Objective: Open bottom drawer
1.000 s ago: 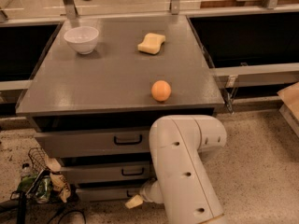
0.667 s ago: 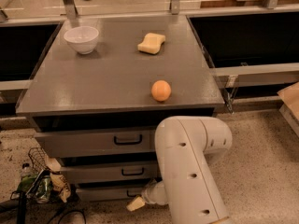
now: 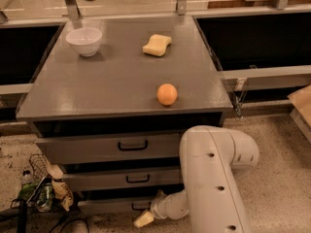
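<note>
- the robot's cream-tipped hand (image 3: 144, 219) sits low at the front of the grey cabinet, just below and right beside the small black loop handle (image 3: 139, 206) of the grey matte bottom drawer (image 3: 109, 206); contact with the handle cannot be made out.
- whether the hand is spread or pressed together cannot be told.
- the bottom drawer, slimmest of the three fronts, lies lowest in the stack near the floor, its panel roughly in line with the fronts above it.
- the bulky white arm (image 3: 214, 178) bends down in front of the right side of the cabinet, covering the right ends of the drawers.
- above it are the mid-sized grey middle drawer (image 3: 97, 180) and the tall grey top drawer (image 3: 82, 149), each with a black handle.
- on the grey worktop (image 3: 97, 86): a white round bowl (image 3: 84, 41) at the back left, a pale yellow sponge (image 3: 157, 44) at the back centre, and an orange round fruit (image 3: 167, 94) near the front edge, all well apart.
- on the speckled floor (image 3: 277, 144) to the left of the cabinet lies a clutter of bags and a wire basket (image 3: 43, 191).
</note>
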`<state>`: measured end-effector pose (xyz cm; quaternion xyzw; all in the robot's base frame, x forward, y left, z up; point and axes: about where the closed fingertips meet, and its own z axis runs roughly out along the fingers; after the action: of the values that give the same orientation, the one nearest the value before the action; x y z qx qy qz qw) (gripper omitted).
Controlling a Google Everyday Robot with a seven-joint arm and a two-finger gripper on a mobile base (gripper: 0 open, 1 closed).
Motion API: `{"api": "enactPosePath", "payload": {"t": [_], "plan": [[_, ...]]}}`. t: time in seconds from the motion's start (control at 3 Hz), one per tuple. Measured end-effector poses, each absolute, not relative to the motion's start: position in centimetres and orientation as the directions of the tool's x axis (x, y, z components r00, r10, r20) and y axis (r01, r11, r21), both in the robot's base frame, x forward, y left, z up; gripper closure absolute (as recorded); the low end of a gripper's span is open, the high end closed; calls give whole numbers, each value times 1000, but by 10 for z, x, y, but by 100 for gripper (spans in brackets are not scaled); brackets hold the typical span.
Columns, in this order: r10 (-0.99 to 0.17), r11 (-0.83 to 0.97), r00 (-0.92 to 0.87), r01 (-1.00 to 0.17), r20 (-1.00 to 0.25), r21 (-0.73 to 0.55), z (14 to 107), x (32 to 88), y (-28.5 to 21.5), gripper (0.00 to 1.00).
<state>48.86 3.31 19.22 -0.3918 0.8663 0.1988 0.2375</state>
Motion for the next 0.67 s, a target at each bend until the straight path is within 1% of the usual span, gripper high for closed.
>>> {"api": "enactPosePath", "payload": {"t": [0.33,0.67], "plan": [[-584,591,-570,-787,-579,178,192,471,29,0],[-584,590,-569,-787,-579,179,195,473,29,0]]}}
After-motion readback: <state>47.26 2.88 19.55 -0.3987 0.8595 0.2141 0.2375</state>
